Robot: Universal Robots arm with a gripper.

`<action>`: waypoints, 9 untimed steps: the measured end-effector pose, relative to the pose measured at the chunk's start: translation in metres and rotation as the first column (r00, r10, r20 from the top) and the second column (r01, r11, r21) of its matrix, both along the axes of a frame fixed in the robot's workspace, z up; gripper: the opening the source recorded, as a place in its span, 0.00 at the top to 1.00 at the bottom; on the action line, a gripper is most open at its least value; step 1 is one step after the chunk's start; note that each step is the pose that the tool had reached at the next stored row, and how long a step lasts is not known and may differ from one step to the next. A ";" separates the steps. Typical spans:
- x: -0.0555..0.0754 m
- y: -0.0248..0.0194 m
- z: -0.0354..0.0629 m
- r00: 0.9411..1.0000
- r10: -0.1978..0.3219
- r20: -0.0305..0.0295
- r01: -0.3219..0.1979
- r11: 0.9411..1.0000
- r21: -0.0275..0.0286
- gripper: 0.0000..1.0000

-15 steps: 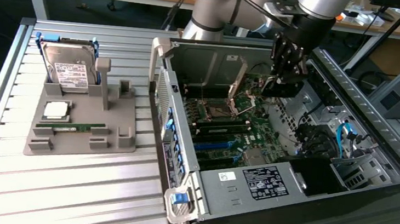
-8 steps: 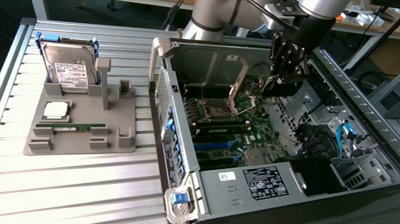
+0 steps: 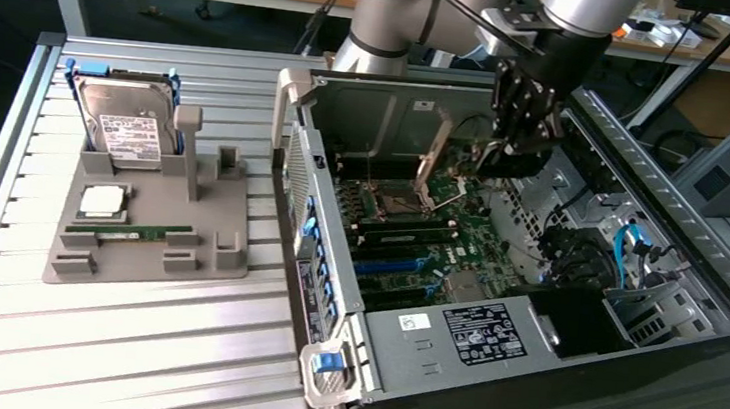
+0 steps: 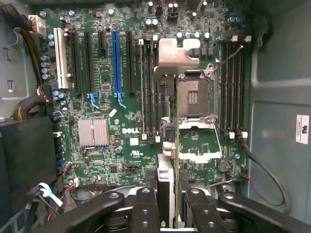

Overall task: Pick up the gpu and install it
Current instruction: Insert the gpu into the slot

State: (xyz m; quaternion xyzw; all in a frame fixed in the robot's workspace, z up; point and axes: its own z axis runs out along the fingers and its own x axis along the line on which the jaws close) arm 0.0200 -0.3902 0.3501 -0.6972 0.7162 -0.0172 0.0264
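**One gpu held edge-on above the open computer case**

One gpu (image 4: pixel 171 145) is clamped between the jaws of the single gripper (image 3: pixel 523 129), hanging inside the open computer case (image 3: pixel 678 295) above the motherboard (image 4: pixel 112 97). In the wrist view the card shows edge-on, its silver end bracket (image 4: pixel 176 53) pointing away from the camera and covering part of the empty CPU socket (image 4: pixel 193 99). The black fingers (image 4: pixel 146 208) press the card from both sides.

On the motherboard, one blue expansion slot (image 4: pixel 115 63) and one white slot (image 4: pixel 60 58) stand among several black ones; their exact count is hard to make out. One silver heatsink (image 4: pixel 92 132) lies near the blue slot.

On the exterior view's left, one grey parts holder (image 3: pixel 148 234) rests on the slatted bench (image 3: pixel 124 342), well apart from the case. It carries one hard drive (image 3: pixel 124 126), one CPU (image 3: pixel 100 201) and one memory stick (image 3: pixel 132 232).

One of the card's faces shows dimly in the exterior view, and the arm (image 3: pixel 398 7) is cut off at the frame's top.
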 end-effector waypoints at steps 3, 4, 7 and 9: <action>-0.002 -0.0011 -0.0003 1.000 0.000 0.000 0.000 1.000 0.000 0.73; -0.003 -0.0015 -0.0004 1.000 0.000 0.000 0.000 1.000 0.000 0.73; -0.005 -0.0027 -0.0006 1.000 0.000 0.000 0.000 1.000 0.000 0.73; -0.006 -0.0034 -0.0007 1.000 0.000 0.000 0.000 1.000 0.000 0.73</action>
